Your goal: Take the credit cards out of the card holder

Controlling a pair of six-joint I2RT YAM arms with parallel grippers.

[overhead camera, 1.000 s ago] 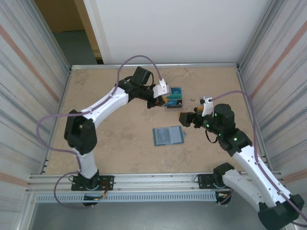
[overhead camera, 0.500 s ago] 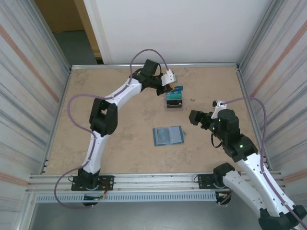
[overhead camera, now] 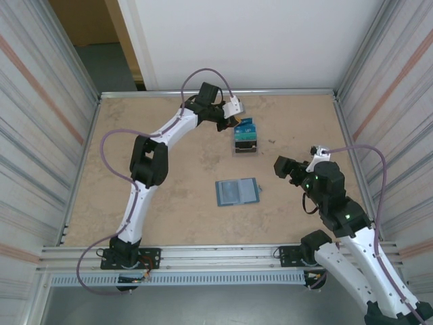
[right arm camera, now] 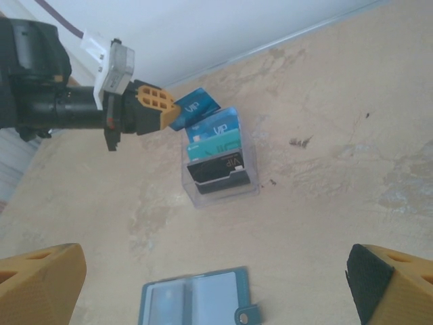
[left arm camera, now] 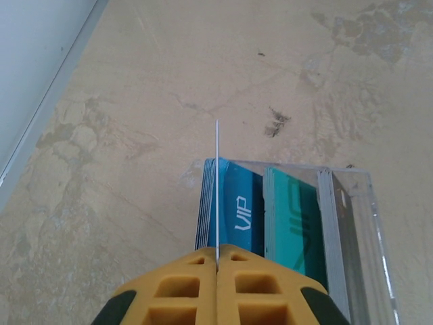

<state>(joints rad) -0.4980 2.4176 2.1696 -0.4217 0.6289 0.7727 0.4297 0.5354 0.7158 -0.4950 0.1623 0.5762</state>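
The card holder [overhead camera: 237, 191], a teal-blue wallet, lies open and flat on the table, also seen in the right wrist view [right arm camera: 196, 301]. My left gripper [overhead camera: 237, 122] is shut on one blue credit card [right arm camera: 197, 106], held just above the far end of a clear stand [overhead camera: 246, 143]. From the left wrist the card [left arm camera: 216, 183] shows edge-on between the yellow fingers [left arm camera: 183, 291]. More credit cards [right arm camera: 215, 139], blue and teal, stand in the clear stand. My right gripper [overhead camera: 280, 166] hangs open to the right of the wallet, with nothing between its fingers [right arm camera: 40, 284].
The clear stand [right arm camera: 220, 172] also holds a dark card at its front. The back wall edge [overhead camera: 216, 92] runs close behind the left gripper. Striped side walls [overhead camera: 385, 101] enclose the table. Bare tabletop [overhead camera: 169, 169] lies left of the wallet.
The left gripper has shifted back toward the far wall, still over the stand. The right gripper has drawn away from the wallet to the right.
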